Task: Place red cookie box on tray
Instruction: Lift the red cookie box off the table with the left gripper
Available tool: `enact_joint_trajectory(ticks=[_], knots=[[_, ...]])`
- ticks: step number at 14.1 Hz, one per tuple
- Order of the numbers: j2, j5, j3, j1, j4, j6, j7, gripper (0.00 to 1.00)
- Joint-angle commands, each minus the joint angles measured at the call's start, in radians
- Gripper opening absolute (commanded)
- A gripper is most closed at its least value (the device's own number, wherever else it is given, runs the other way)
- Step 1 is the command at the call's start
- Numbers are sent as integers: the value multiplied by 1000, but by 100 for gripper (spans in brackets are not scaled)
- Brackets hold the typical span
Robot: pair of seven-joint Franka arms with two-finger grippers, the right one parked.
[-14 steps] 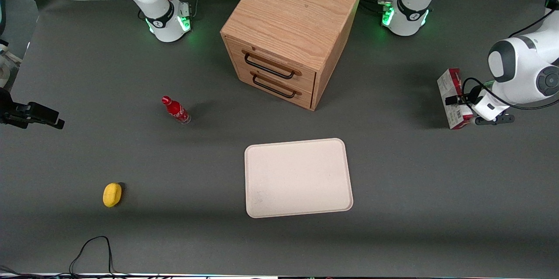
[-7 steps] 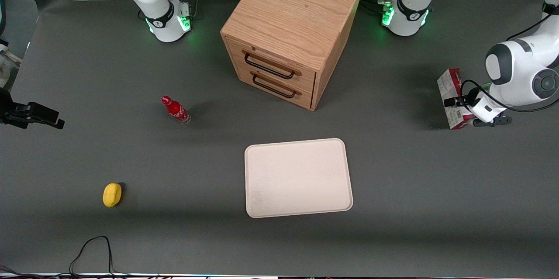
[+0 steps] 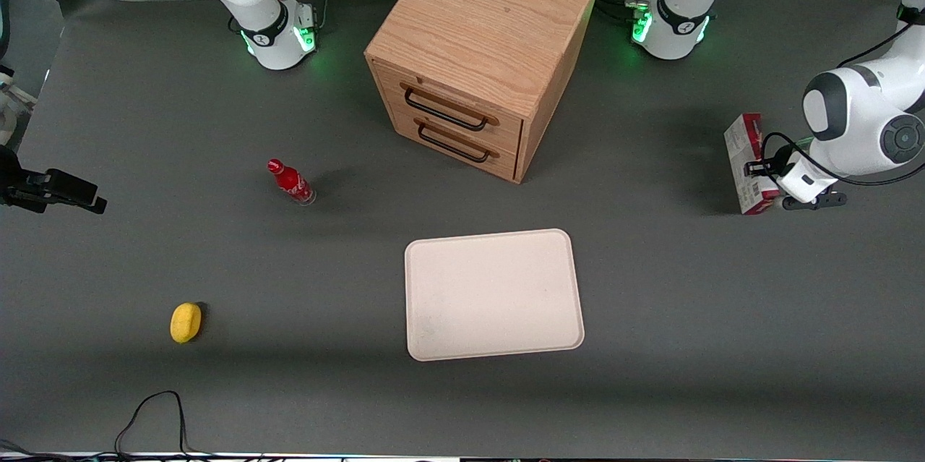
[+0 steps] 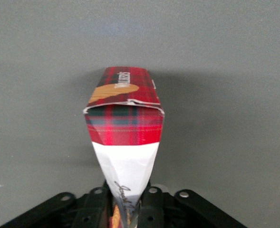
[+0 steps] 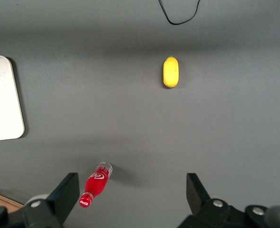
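Over at the working arm's end of the surface, the gripper has its jaws pinching one narrow end of the red cookie box — the carton stands on edge, well apart from the tray. The hold looks thin to me: pinched so near its end, the box could swing or slip free on the lift and drop short of the tray.
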Motion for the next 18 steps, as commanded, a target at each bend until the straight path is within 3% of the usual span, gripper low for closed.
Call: enact_joint_trajectory(ticks=[1, 8, 13, 18], knots=[[-4, 14, -1, -2, -9, 13, -18, 0], [-48, 14, -4, -11, 15, -42, -23, 0], [-123, 58, -27, -97, 200, -372, -139, 0], [-134, 57, -63, -109, 548, -746, -148, 0]])
